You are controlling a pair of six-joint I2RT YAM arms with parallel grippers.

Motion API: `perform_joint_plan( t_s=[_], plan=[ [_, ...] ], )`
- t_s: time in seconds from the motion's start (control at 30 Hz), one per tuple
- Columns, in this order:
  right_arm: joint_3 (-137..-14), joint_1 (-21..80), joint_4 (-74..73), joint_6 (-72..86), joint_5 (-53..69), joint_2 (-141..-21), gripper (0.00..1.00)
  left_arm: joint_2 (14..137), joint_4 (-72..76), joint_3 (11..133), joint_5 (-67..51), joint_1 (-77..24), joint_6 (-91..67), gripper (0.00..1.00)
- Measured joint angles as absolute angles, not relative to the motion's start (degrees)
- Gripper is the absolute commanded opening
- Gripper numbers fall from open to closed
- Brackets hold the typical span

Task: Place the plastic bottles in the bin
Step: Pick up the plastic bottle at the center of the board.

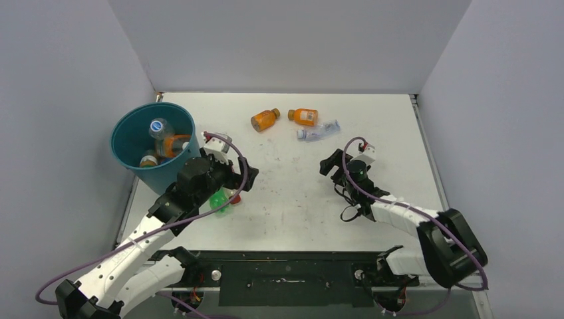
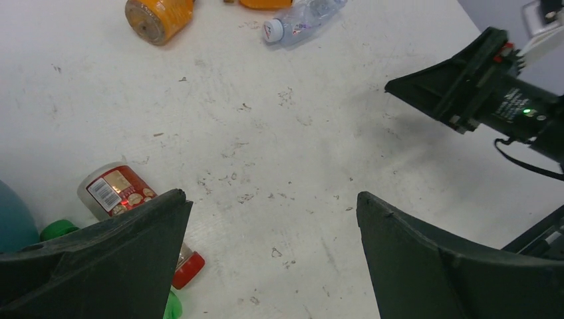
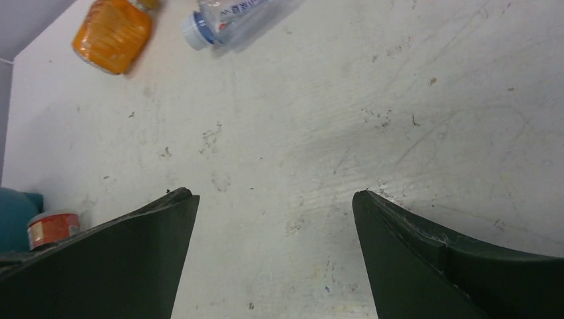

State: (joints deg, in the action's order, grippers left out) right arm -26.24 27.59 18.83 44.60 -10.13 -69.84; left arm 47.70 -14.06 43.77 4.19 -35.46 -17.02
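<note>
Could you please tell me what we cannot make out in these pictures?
- Green bottle: top view, mostly under the left arm, so its shape is unclear.
- Red-capped bottle: left wrist view, its middle hidden behind a finger of the left end effector.
- Bin: top view, the bottles inside overlap, so any lying deeper are hidden.
- Far orange bottle: left wrist view, cut off by the top edge.

Teal bin point(image 1: 128, 147) far left; orange bottles point(image 1: 265, 119) far centre; clear blue-labelled bottle point(image 1: 319, 131) right of them; green bottle point(image 1: 219, 200) near left.
</note>
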Motion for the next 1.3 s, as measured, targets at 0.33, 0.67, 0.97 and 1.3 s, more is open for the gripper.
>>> perform_joint_plan(
  t_s=[0.33, 0.67, 0.97, 1.3],
  plan=[
    [-37.6, 21.0, 33.5, 61.0, -11.0, -99.5, 0.94, 42.5, -8.0, 39.8, 3.0, -34.4, -22.9, 0.96],
    [-51.8, 20.8, 38.1, 71.9, -16.2, -113.8, 0.96, 40.6, -5.3, 37.3, 2.7, -34.3, -25.0, 0.96],
    [-60.3, 19.9, 39.3, 77.3, -16.2, -121.3, 0.76, 39.9, -5.3, 37.3, 2.7, -34.1, -25.3, 0.96],
    [-62.1, 19.4, 38.9, 80.6, -15.4, -124.2, 0.41, 39.3, -5.3, 37.3, 2.7, -34.1, -25.3, 0.96]
  ],
)
